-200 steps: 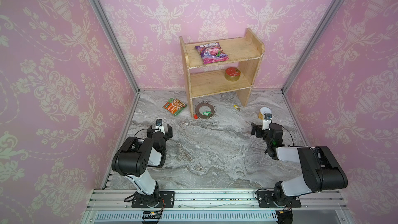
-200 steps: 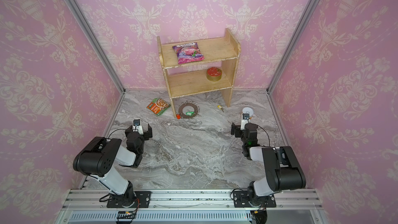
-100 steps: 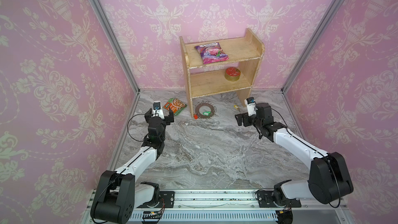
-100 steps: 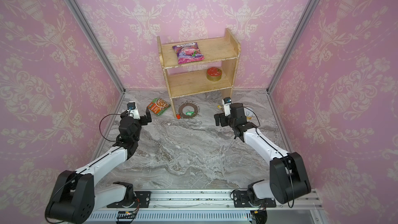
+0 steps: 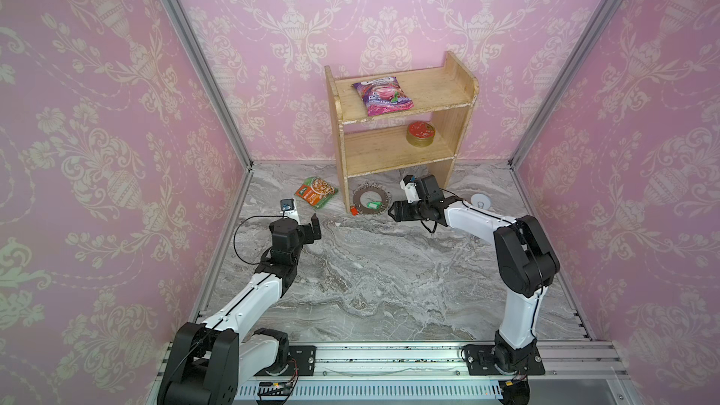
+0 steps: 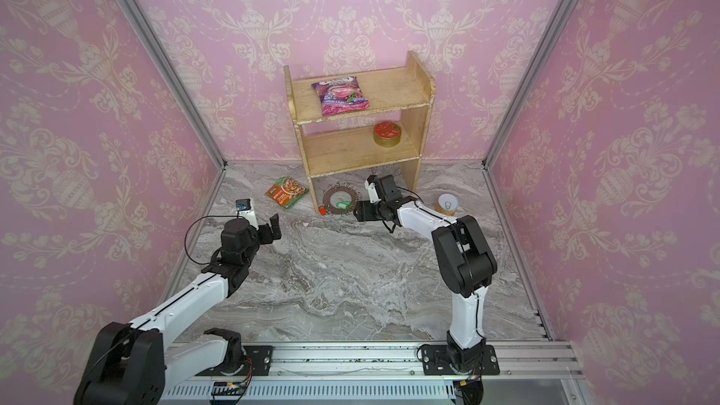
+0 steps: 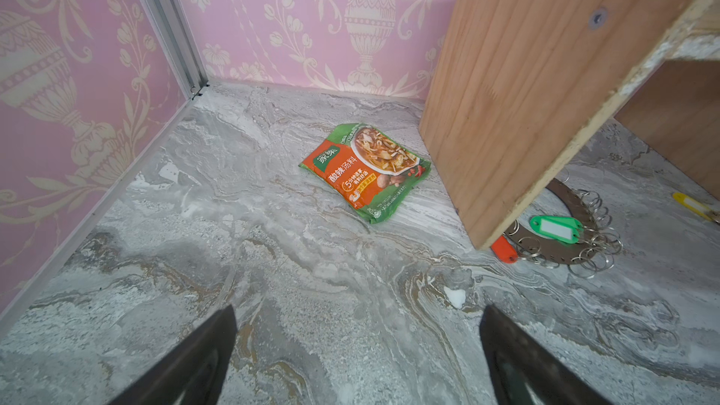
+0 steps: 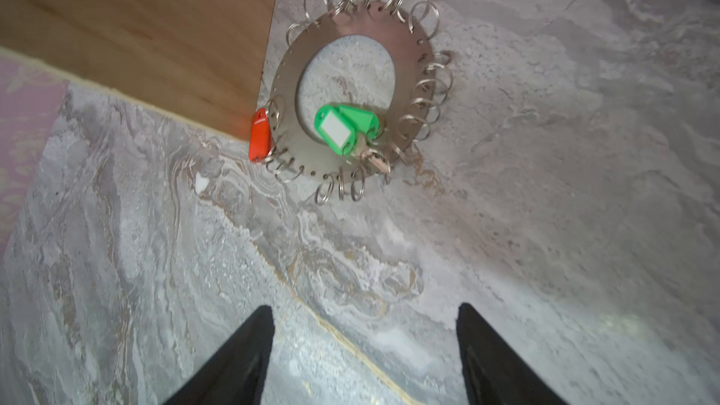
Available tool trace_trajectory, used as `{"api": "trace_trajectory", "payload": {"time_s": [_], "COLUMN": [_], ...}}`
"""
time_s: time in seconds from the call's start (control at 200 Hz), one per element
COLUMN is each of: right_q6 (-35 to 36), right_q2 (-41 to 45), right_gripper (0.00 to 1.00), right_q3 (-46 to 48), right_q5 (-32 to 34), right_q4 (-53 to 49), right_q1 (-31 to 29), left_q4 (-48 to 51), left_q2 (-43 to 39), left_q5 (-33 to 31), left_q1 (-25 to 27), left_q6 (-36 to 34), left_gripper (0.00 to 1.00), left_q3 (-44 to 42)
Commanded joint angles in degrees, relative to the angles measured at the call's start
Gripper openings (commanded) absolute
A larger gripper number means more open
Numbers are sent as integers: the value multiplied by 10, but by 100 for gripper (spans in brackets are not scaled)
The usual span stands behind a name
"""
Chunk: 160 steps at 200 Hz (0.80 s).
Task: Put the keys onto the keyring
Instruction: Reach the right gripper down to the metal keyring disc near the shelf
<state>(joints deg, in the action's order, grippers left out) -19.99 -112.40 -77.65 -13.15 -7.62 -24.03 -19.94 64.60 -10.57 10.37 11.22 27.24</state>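
Both arms have been stretched out from their folded rest of a second ago, and the right gripper has been swung leftward to just beside the keyring.

- Left gripper: held above the bare table, fingers spread wide, nothing between them.
- Soup packet: laid flat, left of the shelf.
- Red-tagged key: set against the ring's outer edge at the shelf leg.
- Keyring: flat on the table, partly under the shelf.
- Green-tagged key: laid across the ring's hole and band.
- Right gripper: fingers parted, empty.
- Yellow-tagged key: apart, beyond the ring.
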Motion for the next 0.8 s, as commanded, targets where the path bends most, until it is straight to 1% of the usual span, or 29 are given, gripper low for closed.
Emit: {"api": "trace_trajectory", "payload": {"time_s": [0.0,0.09,0.13,0.24,0.34,0.465,0.796], "right_q6": [-85,-112,-116,-91,-73,-63,-32], "right_q2": [-40,-61,-67,-81,-89,-113,-198], "right_gripper": [74,74,74,74,74,74,73], "right_q3": [-44,-49,-49,-63,-71,-107,-244], "right_q5": [49,70,69,92,99,95,78], "right_q4": [13,48,67,82,102,90,-6], "right_q1": [-8,-19,-23,-47,-62,-66,-67], "left_q4": [14,13,11,8,8,5,7], "left_q2": [-6,-4,-4,-6,-10,-9,-9], "left_q5": [16,16,18,20,22,25,27], "left_q1": [4,4,4,4,4,4,4], "left_q6": [10,6,6,5,3,4,4], "left_gripper": [99,99,99,99,99,99,99], "left_q3": [-1,-1,-2,-5,-6,-7,-7]}}
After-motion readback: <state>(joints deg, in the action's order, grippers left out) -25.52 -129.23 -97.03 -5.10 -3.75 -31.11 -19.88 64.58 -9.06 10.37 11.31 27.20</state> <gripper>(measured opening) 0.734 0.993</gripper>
